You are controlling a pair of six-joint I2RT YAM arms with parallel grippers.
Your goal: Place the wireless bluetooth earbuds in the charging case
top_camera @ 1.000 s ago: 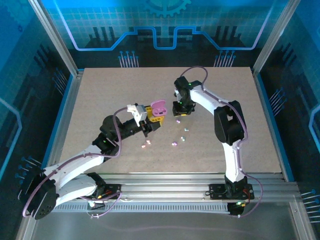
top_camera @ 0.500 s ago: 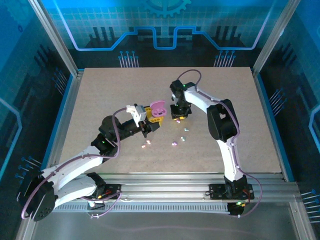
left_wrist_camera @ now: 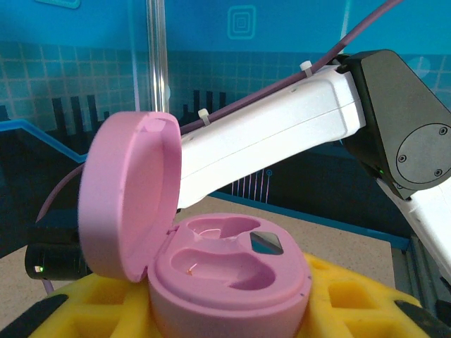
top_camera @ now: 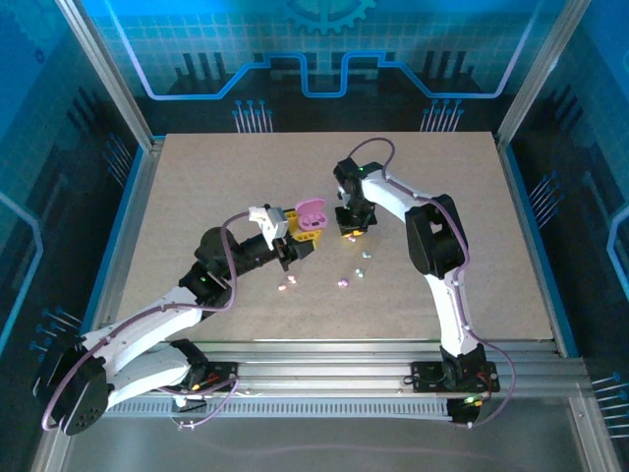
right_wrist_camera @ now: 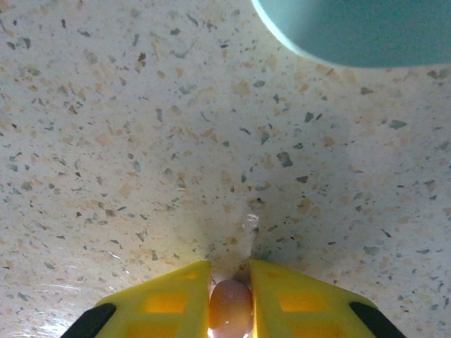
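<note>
The right pincer (right_wrist_camera: pixel 230 269) pinched a tiny rounded earbud (right_wrist_camera: pixel 230 308), which might squirt free before reaching the case (left_wrist_camera: pixel 229 276) clamped in the left pincer (top_camera: pixel 299 227)

A pink oval plastic charging case (left_wrist_camera: pixel 225 282) is shown; the stone-look counter (right_wrist_camera: pixel 141 141) is flecked beige; the tiny rounded plastic earbud (right_wrist_camera: pixel 230 306) is tinted orange, possibly pale pink.

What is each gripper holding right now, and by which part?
The left gripper clamps the pink case by its base, lid open. The right gripper pinches a pinkish earbud by its sides.
</note>
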